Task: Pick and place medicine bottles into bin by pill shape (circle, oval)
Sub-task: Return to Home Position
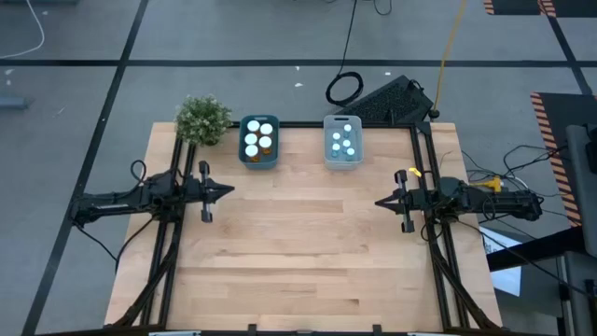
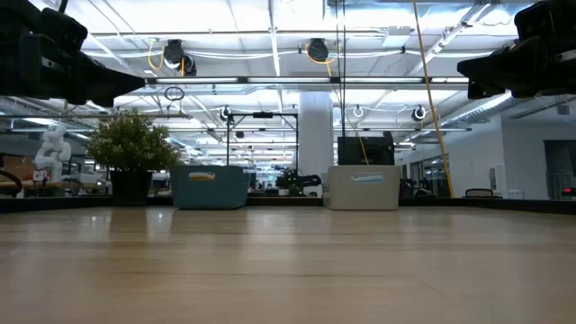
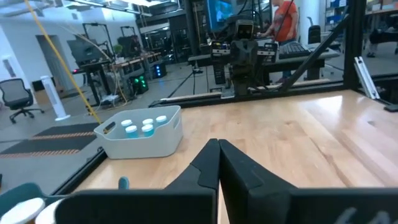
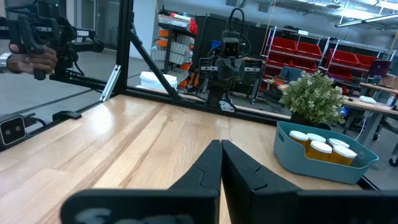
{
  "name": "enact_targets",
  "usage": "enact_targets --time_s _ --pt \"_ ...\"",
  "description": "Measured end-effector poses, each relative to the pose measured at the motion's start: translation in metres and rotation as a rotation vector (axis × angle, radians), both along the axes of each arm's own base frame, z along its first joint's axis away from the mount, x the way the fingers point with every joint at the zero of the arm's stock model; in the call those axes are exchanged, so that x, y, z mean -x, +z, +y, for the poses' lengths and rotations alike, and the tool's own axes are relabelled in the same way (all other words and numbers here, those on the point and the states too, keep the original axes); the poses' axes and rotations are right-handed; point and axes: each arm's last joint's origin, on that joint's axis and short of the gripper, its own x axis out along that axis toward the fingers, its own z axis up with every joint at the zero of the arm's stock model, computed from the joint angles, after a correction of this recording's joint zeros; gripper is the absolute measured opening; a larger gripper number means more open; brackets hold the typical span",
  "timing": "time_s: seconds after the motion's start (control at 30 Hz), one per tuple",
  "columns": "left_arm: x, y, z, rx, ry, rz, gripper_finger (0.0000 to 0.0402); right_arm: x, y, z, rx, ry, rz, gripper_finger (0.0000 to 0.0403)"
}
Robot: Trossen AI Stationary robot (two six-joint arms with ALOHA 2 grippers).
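Observation:
Several amber medicine bottles [image 1: 258, 138] with white caps stand in a dark teal bin [image 1: 244, 157] at the table's far edge. Several pale blue bottles [image 1: 342, 141] stand in a white bin [image 1: 343, 162] to its right. In the left wrist view the white bin [image 3: 143, 140] holds the blue bottles [image 3: 140, 126]; in the right wrist view the teal bin [image 4: 311, 160] holds the amber ones [image 4: 321, 150]. My left gripper [image 1: 230, 191] hovers shut at the table's left side. At the right side my right gripper [image 1: 378, 202] hovers shut. Neither has anything between its fingers.
A small potted plant [image 1: 201, 119] stands at the far left corner beside the teal bin. Black frame rails [image 1: 173, 252] run along both side edges of the table. A keyboard [image 1: 392, 101] lies beyond the far edge. A person [image 3: 285, 18] stands in the room behind.

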Motion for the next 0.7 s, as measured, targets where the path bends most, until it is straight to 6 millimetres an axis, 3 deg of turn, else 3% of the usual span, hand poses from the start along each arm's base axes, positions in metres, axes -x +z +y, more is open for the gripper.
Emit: enact_targets --time_s 0.2,0.7 --pt "0.0 -0.0001 -0.0002 0.057 -0.004 -0.005 0.0014 0.0 0.0002 0.0 0.0 0.0 -0.002 0.0" --pt "0.0 0.0011 0.0002 -0.003 0.009 -0.015 0.0026 0.0 0.0001 0.0 0.0 0.0 -0.002 0.0"
